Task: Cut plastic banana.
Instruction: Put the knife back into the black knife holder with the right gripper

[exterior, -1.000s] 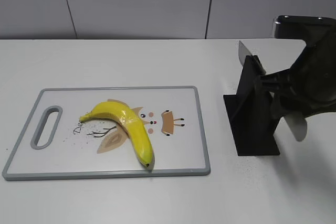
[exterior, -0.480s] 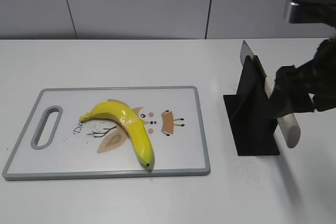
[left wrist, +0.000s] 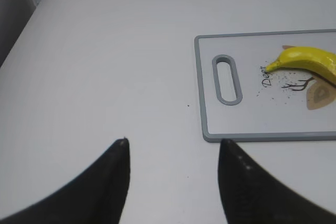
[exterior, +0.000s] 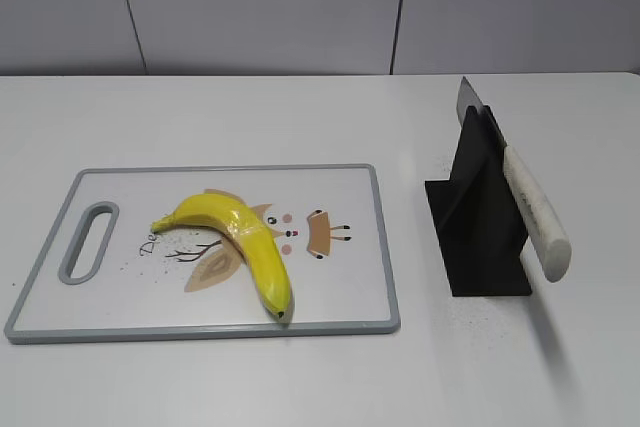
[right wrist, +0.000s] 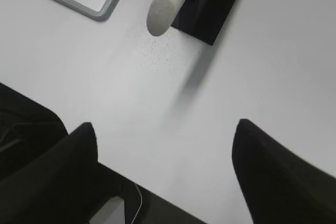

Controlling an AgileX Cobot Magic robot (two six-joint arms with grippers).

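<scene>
The plastic banana (exterior: 245, 243), glossy yellow and curved, lies whole on the white cutting board (exterior: 340, 187); its stem end shows in the left wrist view (left wrist: 307, 61). A knife (exterior: 535, 209) with a white handle rests slanted in a black stand (exterior: 480, 217); the handle end shows in the right wrist view (right wrist: 167, 3). My left gripper (left wrist: 173, 142) is open and empty over bare table left of the board (left wrist: 202, 103). My right gripper (right wrist: 164, 125) is open and empty, over the table's front edge, apart from the handle. Neither gripper shows in the exterior view.
The board has a grey rim and a handle slot (exterior: 88, 242) at its left end. The table's front edge and dark space below it (right wrist: 79, 192) lie under my right gripper. A grey panelled wall (exterior: 260, 7) stands behind the table.
My right arm, which was at the knife handle, has pulled back out of the exterior view. The knife stays in its stand. The banana and board have not moved.
</scene>
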